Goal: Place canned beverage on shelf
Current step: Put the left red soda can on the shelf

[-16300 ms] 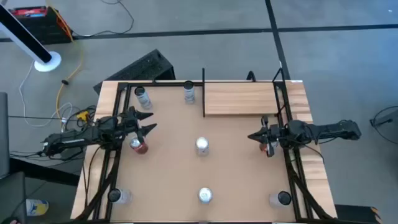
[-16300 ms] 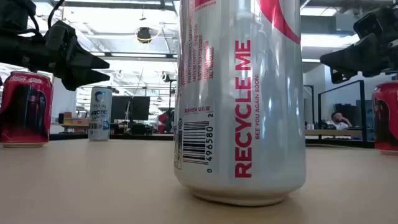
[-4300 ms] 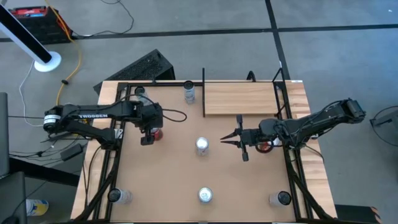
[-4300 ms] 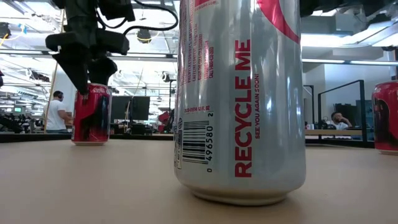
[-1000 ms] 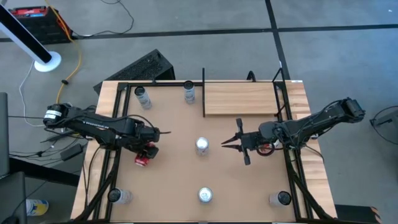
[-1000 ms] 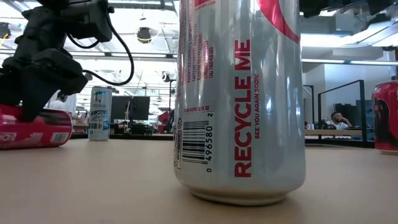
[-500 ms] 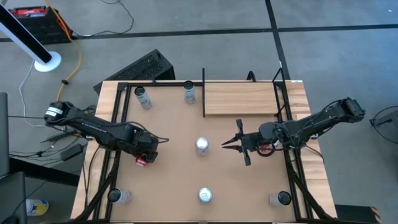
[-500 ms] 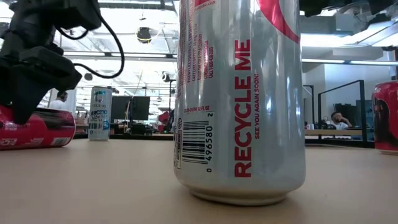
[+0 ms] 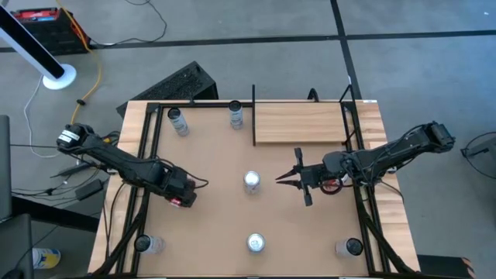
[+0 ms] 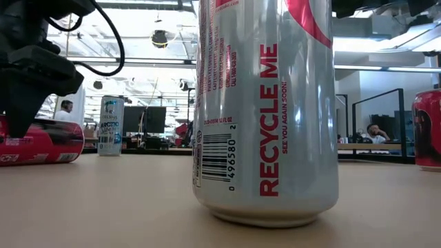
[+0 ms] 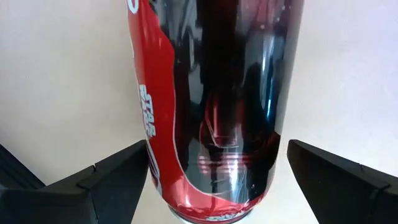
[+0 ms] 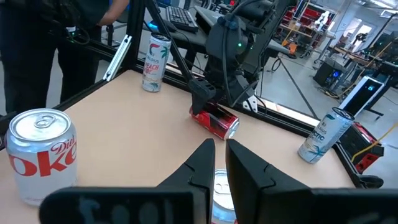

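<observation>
A red can (image 11: 211,93) lies on its side on the table's left part, also seen in the low view (image 10: 48,141). My left gripper (image 9: 180,194) points down over it, open, one finger on each side of the can's body. My right gripper (image 9: 283,180) hangs level at the table's middle right, shut and holding nothing, pointing at an upright silver can (image 9: 252,181). The shelf (image 9: 298,122), a pale board with a black upright bar (image 9: 253,116) on its left short edge, lies at the far right with nothing on it. My left gripper stands open astride the lying red can, coming from above with its fingers across the can. One finger (image 11: 124,174) lies right at the can's side (image 11: 146,155). Whether it touches the can, I cannot tell.
Upright cans stand at the far left (image 9: 177,122), the far middle (image 9: 236,115) and the near middle (image 9: 256,243), the last filling the low view (image 10: 265,110). Another red can (image 9: 333,184) stands under the right arm. Black frame rails (image 9: 147,155) run along both table sides.
My left gripper has swung toward the table's near edge and turned about, coming to stand over the lying red can, and it stays open. The can stood upright before and now lies on its side.
</observation>
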Robot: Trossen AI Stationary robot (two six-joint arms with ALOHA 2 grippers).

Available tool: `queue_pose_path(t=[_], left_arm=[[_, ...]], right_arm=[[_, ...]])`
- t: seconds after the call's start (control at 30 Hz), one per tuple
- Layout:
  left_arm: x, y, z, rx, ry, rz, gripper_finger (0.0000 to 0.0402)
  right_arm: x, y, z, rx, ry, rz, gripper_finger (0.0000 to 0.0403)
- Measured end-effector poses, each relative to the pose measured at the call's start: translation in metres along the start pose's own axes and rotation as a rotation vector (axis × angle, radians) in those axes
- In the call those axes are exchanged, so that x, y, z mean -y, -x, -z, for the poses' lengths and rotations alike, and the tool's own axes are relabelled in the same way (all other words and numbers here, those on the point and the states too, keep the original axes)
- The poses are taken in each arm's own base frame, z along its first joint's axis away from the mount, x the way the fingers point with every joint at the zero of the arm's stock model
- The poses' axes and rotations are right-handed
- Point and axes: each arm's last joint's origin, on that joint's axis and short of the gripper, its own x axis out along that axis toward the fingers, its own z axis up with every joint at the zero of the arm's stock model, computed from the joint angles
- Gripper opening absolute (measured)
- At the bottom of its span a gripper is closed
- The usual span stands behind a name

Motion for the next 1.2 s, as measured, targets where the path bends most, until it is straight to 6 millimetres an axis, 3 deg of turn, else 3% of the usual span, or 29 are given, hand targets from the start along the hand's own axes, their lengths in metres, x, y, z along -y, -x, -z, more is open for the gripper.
queue_pose_path(t=[0.27,0.83,1.2], left_arm=[[-0.008,-0.012,0.002,-0.016,0.023,0.0,0.0361],[-0.007,-0.012,0.003,-0.068,0.025,0.002,0.036],[-0.007,-0.011,0.0,-0.092,0.015,0.004,0.0278]], right_arm=[[0.0,0.0,0.0,-0.001,0.0,-0.001,0.0064],[0.002,0.0,-0.001,0.017,0.023,0.013,0.0064],[0.002,0.0,-0.001,0.017,0.023,0.013,0.0064]])
